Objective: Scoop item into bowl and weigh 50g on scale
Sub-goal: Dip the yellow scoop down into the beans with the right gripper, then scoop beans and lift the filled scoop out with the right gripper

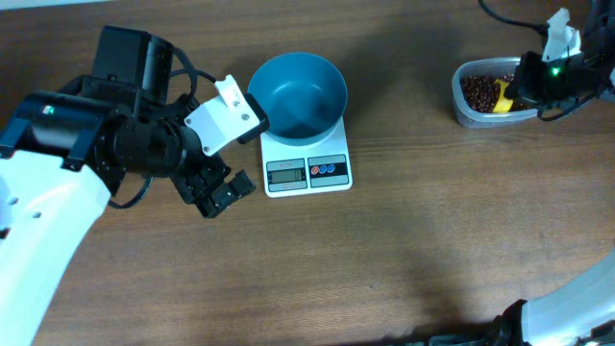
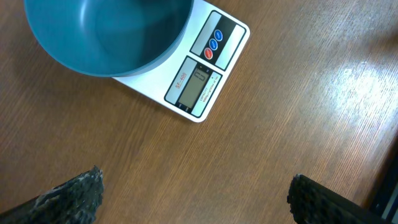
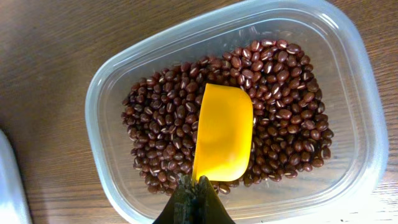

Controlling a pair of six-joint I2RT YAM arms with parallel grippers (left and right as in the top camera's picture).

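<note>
The bowl (image 1: 298,91) sat on the scale (image 1: 307,171) mid-surface (image 1: 404,240); well to its right, a tub (image 1: 461,108) held the beans (image 1: 478,89) and a scoop (image 1: 501,99).

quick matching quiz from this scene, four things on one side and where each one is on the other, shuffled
Things:
1. bowl
2. beans
3. yellow scoop
4. left gripper

Places:
a. in the clear tub
b. open over the bare table
c. on the scale
d. held by the right gripper

Pairs: 1-c, 2-a, 3-d, 4-b
</note>
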